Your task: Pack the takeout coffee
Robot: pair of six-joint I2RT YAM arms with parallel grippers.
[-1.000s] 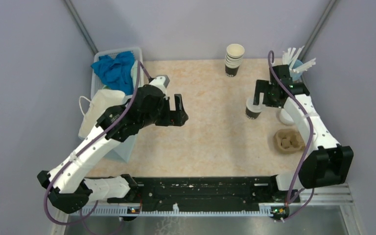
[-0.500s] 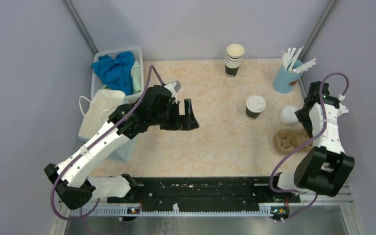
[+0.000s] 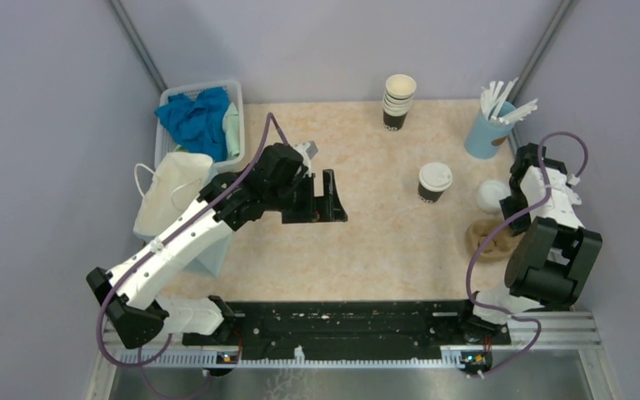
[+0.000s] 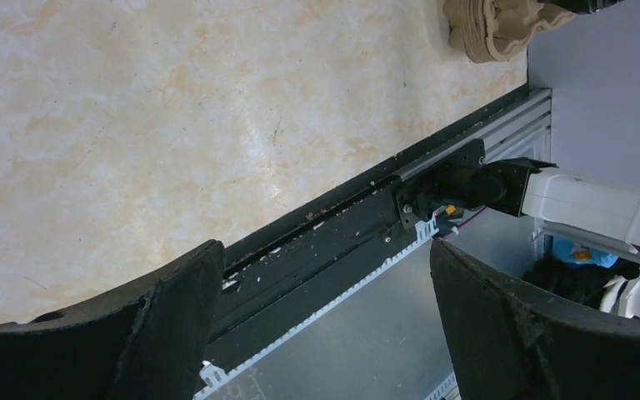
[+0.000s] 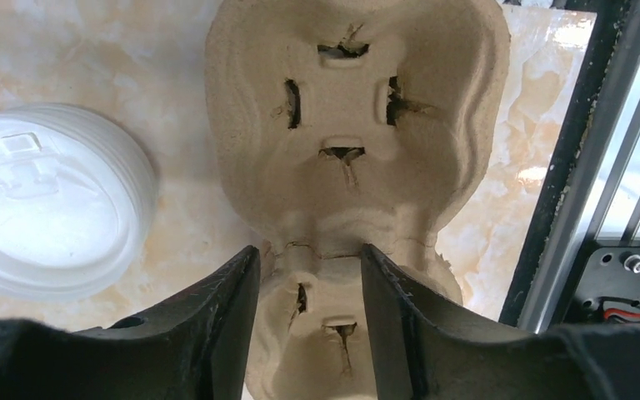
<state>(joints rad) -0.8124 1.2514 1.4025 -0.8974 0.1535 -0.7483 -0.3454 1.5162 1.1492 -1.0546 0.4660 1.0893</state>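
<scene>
Coffee (image 3: 434, 181), likely light, crushable, spillable: take gently mid-wall; left claw (image 4: 323, 265) spread empty, right claw (image 5: 308, 254) astride tray (image 5: 358, 125), grip unclear.

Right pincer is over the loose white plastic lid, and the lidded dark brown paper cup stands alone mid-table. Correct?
No: the right wrist view shows the right pincer over the beige moulded-pulp cup carrier, the loose white plastic lid beside it. The lidded dark brown paper cup does stand alone mid-table.
</scene>
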